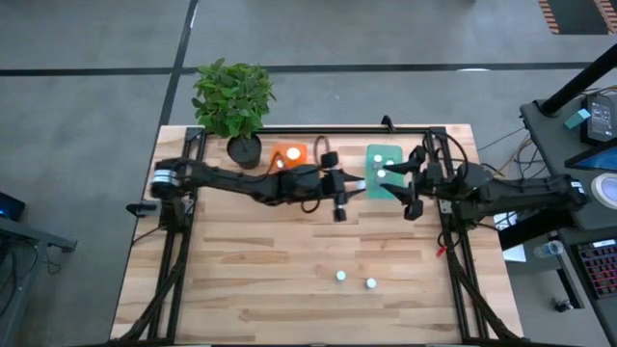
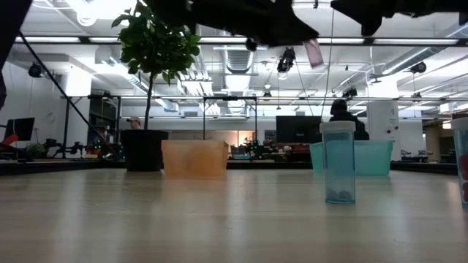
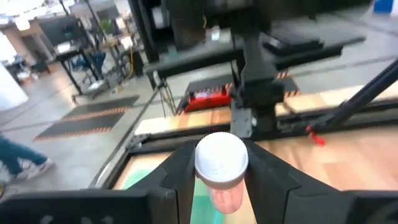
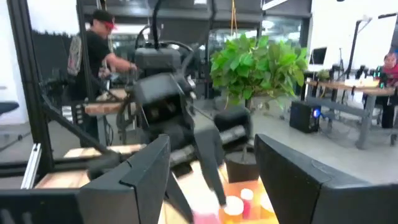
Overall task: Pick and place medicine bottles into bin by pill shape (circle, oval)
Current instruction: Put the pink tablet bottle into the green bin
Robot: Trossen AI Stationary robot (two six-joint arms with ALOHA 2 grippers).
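**Medicine bottle held aloft between the tubs**

Pink medicine bottle [image 3: 221, 174], white cap, pinched between the left gripper's [image 1: 340, 200] fingers [image 3: 177, 180], raised over the table between orange tub [image 1: 288, 156] and teal tub [image 1: 384, 170]. Right gripper [image 1: 407, 189] at the teal tub, fingers [image 4: 140, 171] spread, nothing between them. Two bottles [image 1: 356, 280] stand near the table's front edge. Potted plant [image 1: 235, 101] beside orange tub.
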